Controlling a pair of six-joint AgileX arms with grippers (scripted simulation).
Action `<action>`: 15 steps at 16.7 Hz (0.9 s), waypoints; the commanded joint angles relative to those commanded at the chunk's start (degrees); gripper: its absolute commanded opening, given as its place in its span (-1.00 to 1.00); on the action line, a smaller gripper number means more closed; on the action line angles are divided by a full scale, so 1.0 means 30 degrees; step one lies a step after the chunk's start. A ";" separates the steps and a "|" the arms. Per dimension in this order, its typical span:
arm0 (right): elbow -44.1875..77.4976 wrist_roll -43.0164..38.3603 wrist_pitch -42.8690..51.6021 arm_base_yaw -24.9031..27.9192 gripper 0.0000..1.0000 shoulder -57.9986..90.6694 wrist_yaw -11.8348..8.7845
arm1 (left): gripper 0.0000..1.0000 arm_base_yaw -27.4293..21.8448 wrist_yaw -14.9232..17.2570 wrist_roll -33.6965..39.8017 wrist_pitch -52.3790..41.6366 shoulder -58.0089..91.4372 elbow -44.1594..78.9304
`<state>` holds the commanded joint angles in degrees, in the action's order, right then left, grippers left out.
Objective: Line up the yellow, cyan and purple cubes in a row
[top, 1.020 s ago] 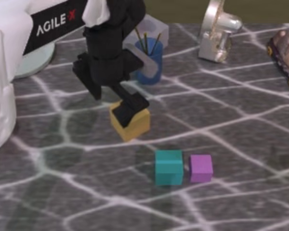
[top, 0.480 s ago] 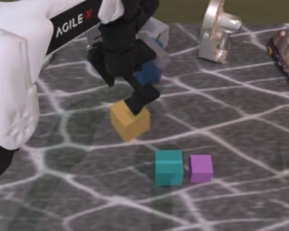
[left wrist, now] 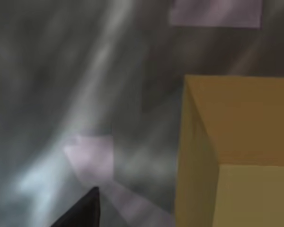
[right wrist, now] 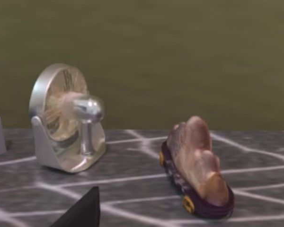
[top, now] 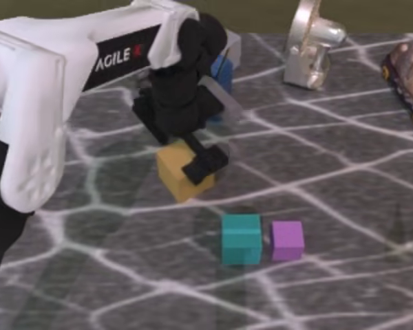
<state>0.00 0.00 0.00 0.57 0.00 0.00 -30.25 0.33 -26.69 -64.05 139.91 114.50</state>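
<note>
The dark grey table (top: 344, 185), veined with pale lines, meets an olive wall at its far edge. The left gripper (top: 193, 155) sits over the yellow cube (top: 175, 175) near the table's middle; its opening cannot be told. The cyan cube (top: 241, 238) and purple cube (top: 288, 240) stand just beside each other toward the near edge.

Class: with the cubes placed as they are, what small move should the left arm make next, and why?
Probably lower a little and close on the yellow cube: the left gripper is over it, while the cyan cube and purple cube sit side by side.
</note>
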 joint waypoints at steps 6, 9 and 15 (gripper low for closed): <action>0.0000 0.0000 0.0000 0.0000 1.00 0.0000 0.0000 | 1.00 -0.0011 0.0006 -0.0001 0.1800 0.0507 -0.1470; 0.0000 0.0000 0.0000 0.0000 1.00 0.0000 0.0000 | 0.70 -0.0011 0.0006 -0.0001 0.1800 0.0507 -0.1470; 0.0000 0.0000 0.0000 0.0000 1.00 0.0000 0.0000 | -0.21 -0.0011 0.0006 -0.0001 0.1800 0.0507 -0.1470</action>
<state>0.00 0.00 0.00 0.57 0.00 0.00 -30.28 0.34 -26.70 -58.65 141.44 110.09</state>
